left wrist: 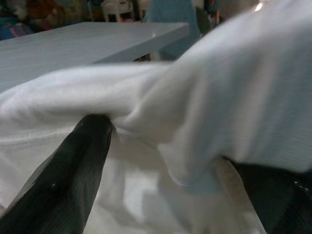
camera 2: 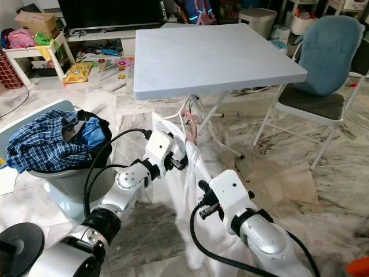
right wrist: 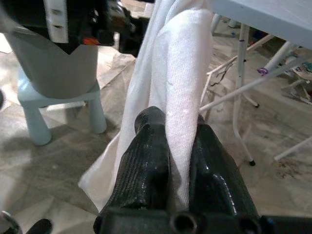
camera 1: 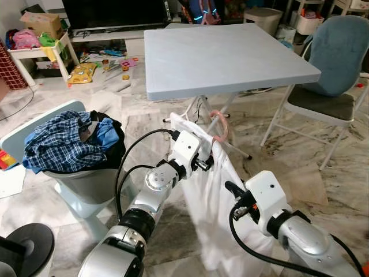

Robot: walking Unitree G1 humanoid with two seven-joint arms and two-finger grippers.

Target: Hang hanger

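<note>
The right gripper is clamped on a fold of the white garment. The left gripper is open at the garment's top, beside the pink hanger whose hook rises just below the near edge of the folding table. The garment hangs to the marble floor.
</note>
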